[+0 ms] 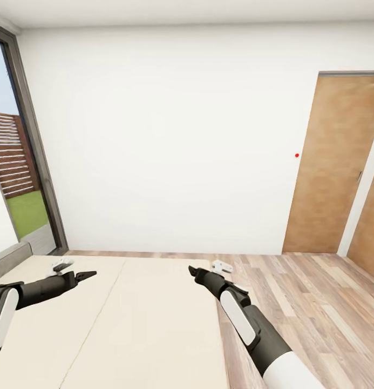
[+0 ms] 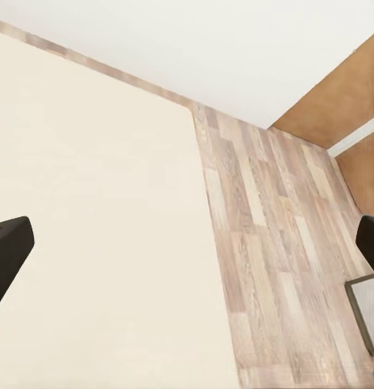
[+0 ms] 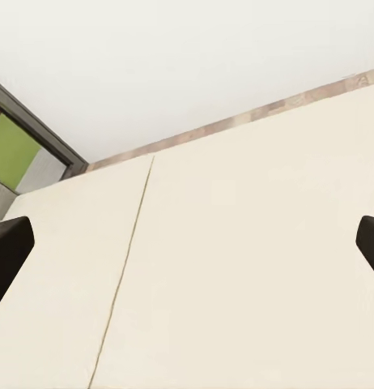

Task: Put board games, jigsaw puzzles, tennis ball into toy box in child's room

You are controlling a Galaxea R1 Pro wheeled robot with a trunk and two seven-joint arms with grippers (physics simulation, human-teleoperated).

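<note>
Meanwhile both grippers, left (image 1: 79, 268) and right (image 1: 207, 267), hold fingers wide, empty, above the bed (image 1: 127, 324).

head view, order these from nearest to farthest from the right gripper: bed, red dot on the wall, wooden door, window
1. The bed, directly below and beside the right gripper.
2. The red dot, on the white wall up and to its right.
3. The wooden door, farther right.
4. The window, far left, though close to the door in rank.

No readable text or signs
</note>
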